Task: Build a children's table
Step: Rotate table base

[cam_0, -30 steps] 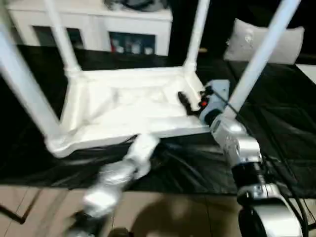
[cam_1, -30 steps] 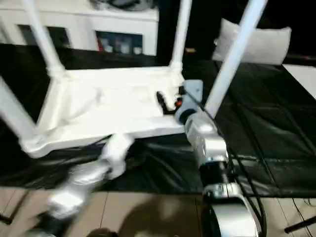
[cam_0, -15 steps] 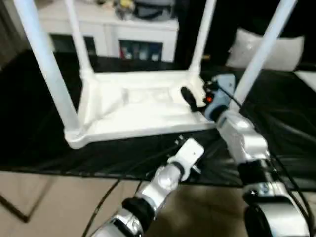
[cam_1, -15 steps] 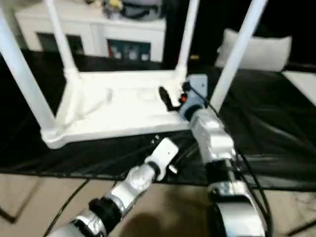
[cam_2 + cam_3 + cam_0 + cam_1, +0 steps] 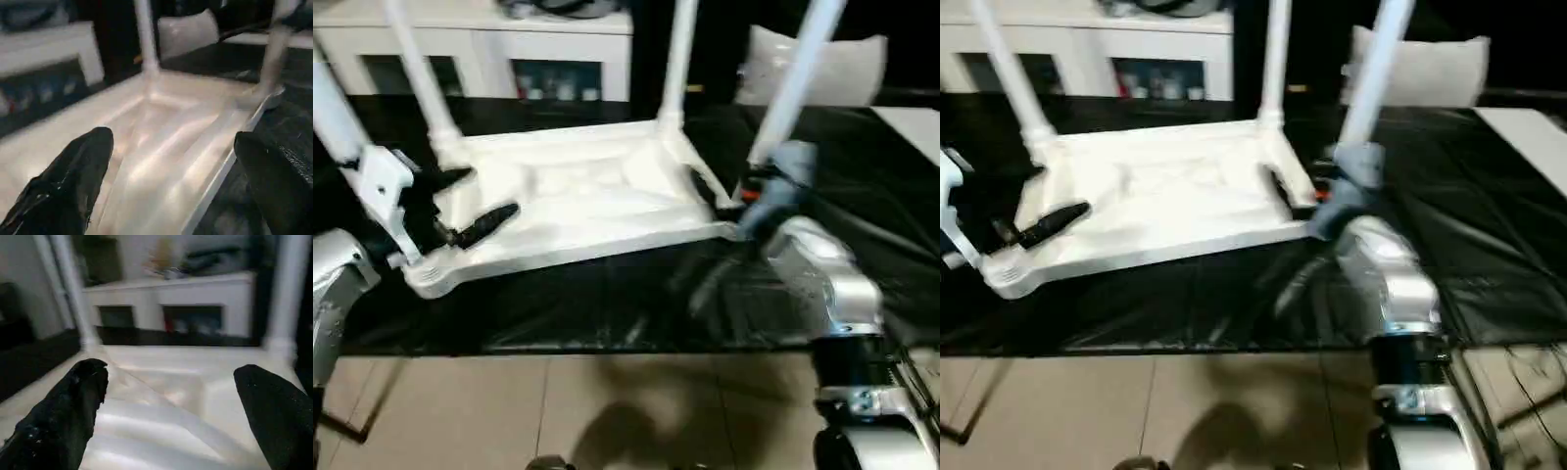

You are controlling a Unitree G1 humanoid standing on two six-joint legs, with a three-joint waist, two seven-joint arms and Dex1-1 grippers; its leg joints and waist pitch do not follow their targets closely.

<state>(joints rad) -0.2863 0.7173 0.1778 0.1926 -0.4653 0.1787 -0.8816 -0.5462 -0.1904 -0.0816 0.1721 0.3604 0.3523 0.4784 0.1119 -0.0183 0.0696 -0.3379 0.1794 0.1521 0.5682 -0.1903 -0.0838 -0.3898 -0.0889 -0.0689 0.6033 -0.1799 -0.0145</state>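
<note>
The children's table lies upside down on the black-covered work table point(image 5: 607, 304). Its white ribbed tabletop point(image 5: 578, 201) faces up and white legs rise from the corners, among them the far left leg point(image 5: 416, 78), the far right leg point(image 5: 677, 59) and the near right leg point(image 5: 798, 69). My left gripper point(image 5: 491, 191) is open at the near left corner, its black fingers over the tabletop's left edge and empty. My right gripper point(image 5: 724, 193) is open at the near right corner beside that leg's base. Both wrist views look between wide-spread fingers point(image 5: 73, 181) point(image 5: 68, 406) onto the ribbed underside.
A white cabinet point(image 5: 509, 39) stands behind the work table and a pale cushion point(image 5: 822, 64) lies at the back right. The work table's front edge runs across the view, with beige floor tiles point(image 5: 558, 411) below it.
My left arm has swung up from low over the black cloth in front of the tabletop to the tabletop's near left corner. The right gripper stays at the near right corner. The camera has shifted.
</note>
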